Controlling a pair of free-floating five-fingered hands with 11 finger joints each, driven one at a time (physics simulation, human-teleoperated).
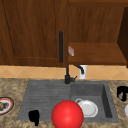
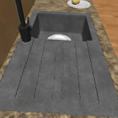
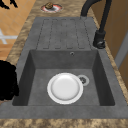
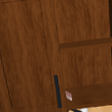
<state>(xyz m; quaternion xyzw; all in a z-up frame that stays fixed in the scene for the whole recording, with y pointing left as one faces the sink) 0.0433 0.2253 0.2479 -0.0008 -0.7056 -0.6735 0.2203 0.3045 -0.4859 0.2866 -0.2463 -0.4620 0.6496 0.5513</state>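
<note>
**Robot hands hovering at either end of kitchen sink**

Left robot hand (image 1: 34, 116) is hanging over the front edge of the draining board (image 1: 45, 100), fingers pointing down and grasping nothing, with a red ball (image 1: 67, 114) just beside it. Right robot hand (image 1: 122, 93) is floating above the worktop (image 1: 117, 83) right of the basin, fingers curled and clenched on nothing. Between them a white plate (image 3: 65, 88) is lying in the sink basin (image 3: 40, 75). Farther back, the black faucet (image 1: 67, 75) is rising below the wooden wall cabinet (image 4: 24, 53).
</note>
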